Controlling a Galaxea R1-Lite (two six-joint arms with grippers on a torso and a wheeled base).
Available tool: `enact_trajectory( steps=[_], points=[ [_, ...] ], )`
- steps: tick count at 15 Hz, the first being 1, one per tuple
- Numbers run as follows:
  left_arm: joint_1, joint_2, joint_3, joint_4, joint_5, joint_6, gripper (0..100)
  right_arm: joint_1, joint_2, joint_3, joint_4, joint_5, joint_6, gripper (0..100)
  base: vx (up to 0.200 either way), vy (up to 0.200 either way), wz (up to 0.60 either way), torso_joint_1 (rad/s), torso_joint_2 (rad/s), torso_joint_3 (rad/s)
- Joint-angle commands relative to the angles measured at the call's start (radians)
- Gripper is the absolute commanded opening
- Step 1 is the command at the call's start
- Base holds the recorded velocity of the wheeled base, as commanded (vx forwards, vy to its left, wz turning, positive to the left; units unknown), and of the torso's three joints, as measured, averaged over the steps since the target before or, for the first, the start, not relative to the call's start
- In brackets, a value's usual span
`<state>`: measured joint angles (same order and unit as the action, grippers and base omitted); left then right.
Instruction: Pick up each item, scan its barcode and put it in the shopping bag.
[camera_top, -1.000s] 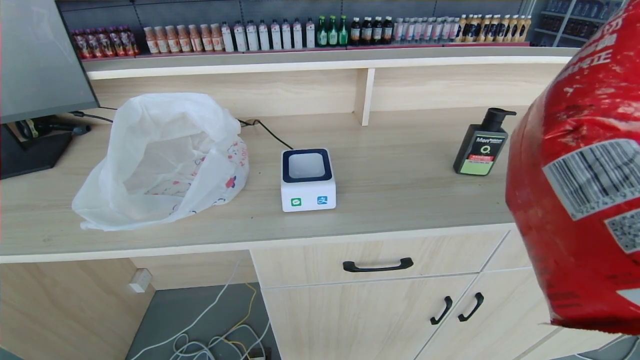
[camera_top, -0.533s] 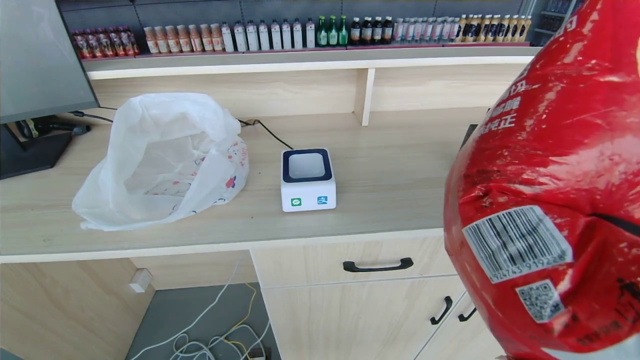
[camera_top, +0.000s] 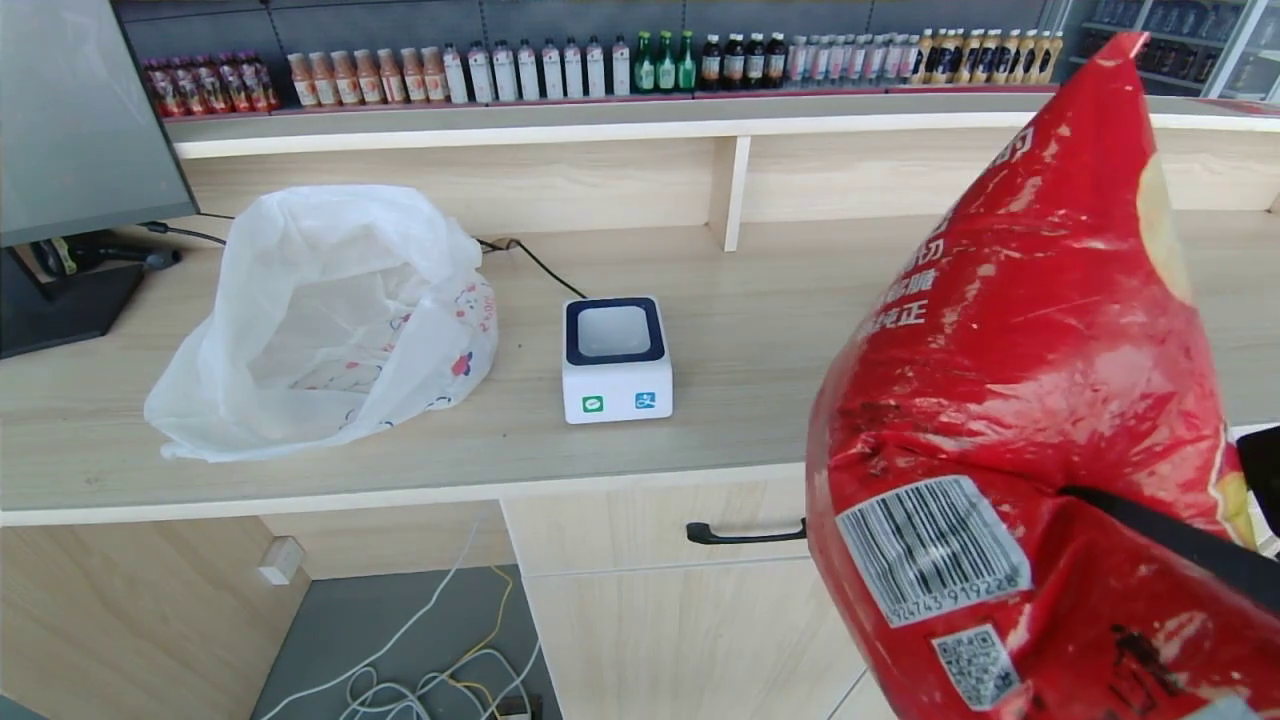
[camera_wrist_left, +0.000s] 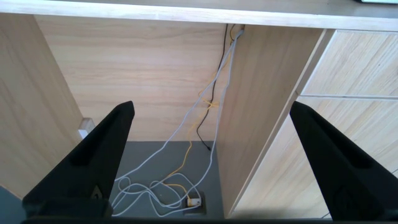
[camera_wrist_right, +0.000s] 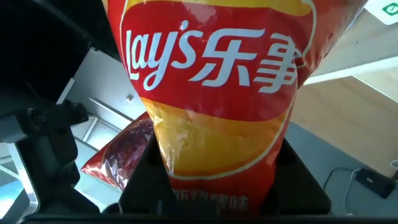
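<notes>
Nearest us on the right, our right gripper (camera_wrist_right: 214, 177) clamps the red chip bag (camera_top: 1020, 400) aloft. The wrist view shows that pinch, while the head view shows the barcode (camera_top: 935, 550) facing us. We judge scanning comes next: the barcode must turn toward the scanner (camera_top: 615, 360) mid-counter. Our left gripper (camera_wrist_left: 211, 168) hangs spread and empty. The shopping bag (camera_top: 320, 320) sits farther left.

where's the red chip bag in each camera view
head view: chip bag fills the right foreground, barcode toward the camera, right of the scanner
right wrist view: chip bag close up, printed front to the camera, clamped in the right gripper
left wrist view: faces floor cables under the wood counter, away from the bag
shared landmark: the wood counter
</notes>
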<state>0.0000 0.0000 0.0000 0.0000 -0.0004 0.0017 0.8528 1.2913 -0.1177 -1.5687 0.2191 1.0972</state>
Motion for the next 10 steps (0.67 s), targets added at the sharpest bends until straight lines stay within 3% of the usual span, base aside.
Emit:
enact_trajectory(
  steps=[1, 5, 10],
  points=[
    [0.0, 0.0, 0.0, 0.0, -0.001, 0.0, 100, 0.006, 0.025, 0.0, -0.002, 0.0, 0.015, 0, 0.0, 0.0, 0.0, 0.0, 0.0, 0.0],
    [0.0, 0.0, 0.0, 0.0, -0.001, 0.0, 100, 0.005, -0.033, -0.056, -0.002, 0.0, 0.162, 0, 0.0, 0.0, 0.0, 0.0, 0.0, 0.0],
    [0.0, 0.0, 0.0, 0.0, -0.001, 0.0, 100, 0.005, -0.029, -0.054, -0.002, 0.0, 0.181, 0, 0.0, 0.0, 0.0, 0.0, 0.0, 0.0]
  ],
)
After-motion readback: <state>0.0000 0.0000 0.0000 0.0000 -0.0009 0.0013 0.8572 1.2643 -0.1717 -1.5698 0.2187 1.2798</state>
